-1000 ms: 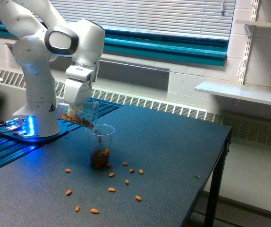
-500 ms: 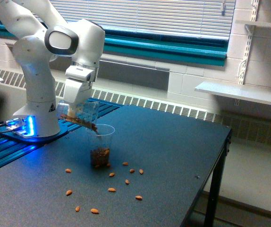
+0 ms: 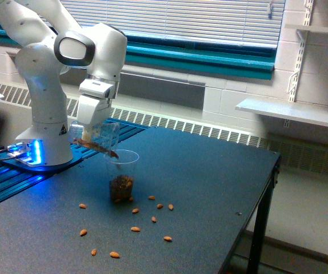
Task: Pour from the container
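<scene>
One claw: your gripper (image 3: 91, 135) is clenched on the container (image 3: 97, 137), so the cup can be turned on its side without slipping out.
Container's place: it sits in the claw's grip, tipped nearly flat, its mouth pointing toward the exterior view's right and slightly down.
Why that tilt: with the mouth lower than the base, the nuts inside (image 3: 98, 146) line up along the lower wall and slide toward the lip.
Receiving cup: a clear cup (image 3: 122, 176) stands upright on the dark table (image 3: 210, 188), just below the claw and a little to the exterior view's right, its rim right under the container's lip.
Why it stands there: you want the falling nuts to have almost no drop, so the lip is held just beside the rim.
Fill so far: a brown heap (image 3: 121, 185) lies in the bottom of the receiving cup, so I judge the pour is well along.
Misses: about ten loose nuts (image 3: 135, 229) lie on the table below and beyond the claw, around the cup's foot.
Risk for you: judging by those strays, a steeper tip could send more over the rim.
</scene>
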### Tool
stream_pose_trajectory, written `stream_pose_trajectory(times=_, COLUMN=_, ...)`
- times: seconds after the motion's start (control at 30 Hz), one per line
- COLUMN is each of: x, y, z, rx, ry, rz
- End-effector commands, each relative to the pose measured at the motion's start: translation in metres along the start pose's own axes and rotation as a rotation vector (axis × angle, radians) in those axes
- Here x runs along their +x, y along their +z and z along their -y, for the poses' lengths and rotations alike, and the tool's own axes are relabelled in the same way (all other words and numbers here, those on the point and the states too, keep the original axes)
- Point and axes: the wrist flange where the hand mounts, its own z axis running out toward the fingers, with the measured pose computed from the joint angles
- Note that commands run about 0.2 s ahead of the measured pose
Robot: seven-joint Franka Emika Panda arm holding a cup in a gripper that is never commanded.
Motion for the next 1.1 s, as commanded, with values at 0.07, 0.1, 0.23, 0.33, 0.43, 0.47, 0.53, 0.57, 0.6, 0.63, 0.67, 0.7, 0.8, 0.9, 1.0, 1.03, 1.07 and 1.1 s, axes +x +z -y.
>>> stream_pose_trajectory(times=0.07, x=-0.021, y=0.023, z=0.008, rx=-0.045, ry=0.104, rz=0.101)
stream_pose_trajectory(times=0.1, x=-0.021, y=0.023, z=0.008, rx=-0.044, ry=0.108, rz=0.105)
stream_pose_trajectory(times=0.23, x=-0.014, y=0.020, z=0.005, rx=-0.042, ry=0.127, rz=0.103)
stream_pose_trajectory(times=0.33, x=-0.010, y=0.018, z=0.003, rx=-0.028, ry=0.147, rz=0.116)
stream_pose_trajectory(times=0.43, x=-0.004, y=0.015, z=0.000, rx=-0.031, ry=0.159, rz=0.109)
stream_pose_trajectory(times=0.47, x=-0.002, y=0.014, z=-0.001, rx=-0.030, ry=0.163, rz=0.108)
stream_pose_trajectory(times=0.53, x=0.003, y=0.012, z=-0.003, rx=-0.027, ry=0.175, rz=0.107)
stream_pose_trajectory(times=0.57, x=0.006, y=0.010, z=-0.004, rx=-0.026, ry=0.183, rz=0.105)
stream_pose_trajectory(times=0.6, x=0.008, y=0.009, z=-0.005, rx=-0.026, ry=0.189, rz=0.103)
stream_pose_trajectory(times=0.63, x=0.010, y=0.008, z=-0.007, rx=-0.025, ry=0.195, rz=0.102)
stream_pose_trajectory(times=0.67, x=0.013, y=0.007, z=-0.008, rx=-0.025, ry=0.202, rz=0.102)
stream_pose_trajectory(times=0.7, x=0.015, y=0.006, z=-0.009, rx=-0.024, ry=0.209, rz=0.103)
stream_pose_trajectory(times=0.8, x=0.016, y=0.007, z=-0.011, rx=-0.035, ry=0.211, rz=0.103)
stream_pose_trajectory(times=0.9, x=0.016, y=0.009, z=-0.010, rx=-0.038, ry=0.217, rz=0.112)
stream_pose_trajectory(times=1.0, x=0.016, y=0.009, z=-0.010, rx=-0.034, ry=0.219, rz=0.116)
stream_pose_trajectory(times=1.03, x=0.016, y=0.009, z=-0.010, rx=-0.034, ry=0.218, rz=0.116)
stream_pose_trajectory(times=1.07, x=0.016, y=0.009, z=-0.010, rx=-0.034, ry=0.219, rz=0.116)
stream_pose_trajectory(times=1.1, x=0.016, y=0.009, z=-0.010, rx=-0.034, ry=0.223, rz=0.116)
